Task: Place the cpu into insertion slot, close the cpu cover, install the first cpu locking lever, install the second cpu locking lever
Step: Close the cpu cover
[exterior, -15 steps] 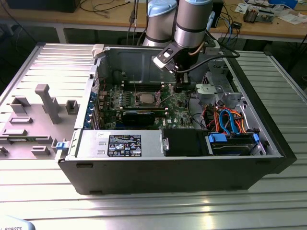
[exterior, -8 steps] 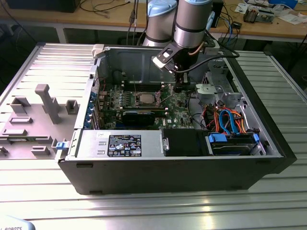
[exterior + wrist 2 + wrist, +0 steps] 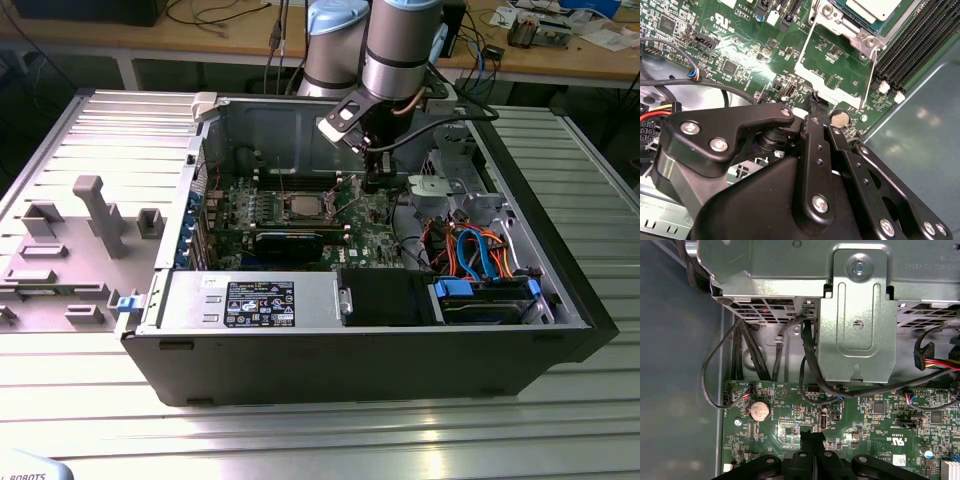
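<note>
Exterior view, left to right:
- Grey moulded fixture (image 3: 95,215) sits on the metal worktop (image 3: 300,440), just beside the open computer case (image 3: 350,350).
- The cpu (image 3: 303,207) lies flat in the insertion slot (image 3: 840,29) mid-motherboard, silver top up. In the second wrist view it (image 3: 872,7) is next to the black memory slots (image 3: 920,40). The cover over it is open.
- The pincer (image 3: 375,185) is on the exterior view's right of the cpu, apart from it, pointing down at the board.
- Both wrist views show the pincer (image 3: 815,100) (image 3: 810,437) narrow, fingers together, nothing seen between them. The tip is near the coin cell (image 3: 759,411).
- Further right are the metal drive cage (image 3: 855,330) and blue and orange cables (image 3: 475,250).
</note>
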Action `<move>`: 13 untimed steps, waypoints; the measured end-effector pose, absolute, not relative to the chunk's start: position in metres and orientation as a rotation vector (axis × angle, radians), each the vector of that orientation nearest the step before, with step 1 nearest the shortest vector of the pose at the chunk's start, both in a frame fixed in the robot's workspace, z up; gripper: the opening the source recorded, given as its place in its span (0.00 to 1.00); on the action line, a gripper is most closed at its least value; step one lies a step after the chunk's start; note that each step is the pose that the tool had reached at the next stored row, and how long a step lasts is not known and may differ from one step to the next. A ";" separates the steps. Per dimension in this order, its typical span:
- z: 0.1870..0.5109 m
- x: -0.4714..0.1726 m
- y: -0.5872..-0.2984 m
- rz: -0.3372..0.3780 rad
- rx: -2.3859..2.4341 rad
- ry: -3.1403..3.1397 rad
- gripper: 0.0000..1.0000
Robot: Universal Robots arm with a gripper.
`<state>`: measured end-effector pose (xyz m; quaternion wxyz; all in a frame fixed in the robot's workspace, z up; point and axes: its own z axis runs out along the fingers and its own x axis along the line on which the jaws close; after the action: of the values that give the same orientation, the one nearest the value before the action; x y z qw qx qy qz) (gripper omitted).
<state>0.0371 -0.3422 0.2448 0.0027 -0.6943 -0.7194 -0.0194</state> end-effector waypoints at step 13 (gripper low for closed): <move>0.244 0.034 -0.342 -0.062 -2.177 -2.256 0.11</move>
<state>0.0344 -0.3422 0.2442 0.0029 -0.6944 -0.7193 -0.0197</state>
